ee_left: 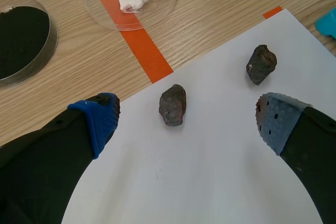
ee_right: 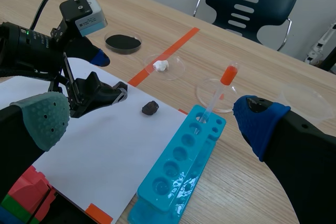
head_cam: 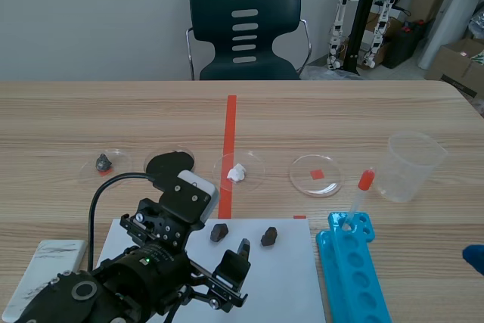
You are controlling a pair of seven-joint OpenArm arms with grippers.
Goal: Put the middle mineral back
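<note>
Left gripper (ee_left: 187,120), lower left of the scene view: released, fingers spread wide above the white paper sheet (ee_left: 210,182). Dark brown rough mineral lump (ee_left: 172,104): on the sheet, between and just ahead of those fingers, apparently untouched. Darker lump (ee_left: 261,64): on the sheet, beside it. Clear round dish (head_cam: 255,166) holding a white lump (head_cam: 237,172): centre. Turquoise tube rack (head_cam: 352,270): lower right. Right gripper (ee_right: 152,121): spread, holding nothing.
</note>
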